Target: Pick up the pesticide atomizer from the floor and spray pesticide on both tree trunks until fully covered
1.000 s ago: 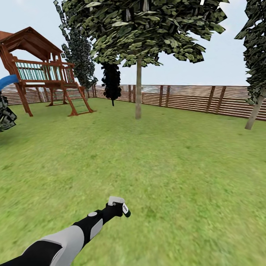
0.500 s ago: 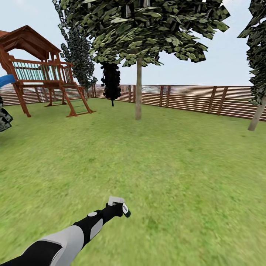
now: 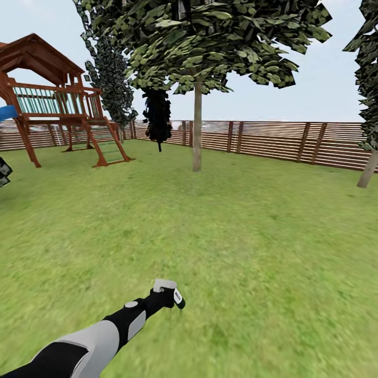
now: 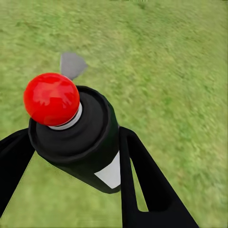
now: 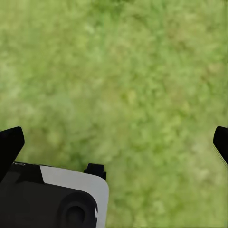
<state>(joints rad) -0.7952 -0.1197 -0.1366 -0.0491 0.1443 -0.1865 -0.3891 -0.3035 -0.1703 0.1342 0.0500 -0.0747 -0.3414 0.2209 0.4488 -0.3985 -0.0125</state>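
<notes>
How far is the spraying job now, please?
Done: the atomizer is picked up, clamped in the left end effector. In hand: the robot is out on the lawn, facing the nearer tree, which is some way off. Left: both trunks; no white specks show on that one or on the second tree's trunk at the right edge.

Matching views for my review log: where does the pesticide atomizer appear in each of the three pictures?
Head view: the pesticide atomizer sits low, left of centre, at the end of the left arm, in the left gripper.
Left wrist view: it is the dark bottle with a red ball on top, clamped between the black fingers.
Right wrist view: not in it.
Shared landmark: the grass lawn.
</notes>
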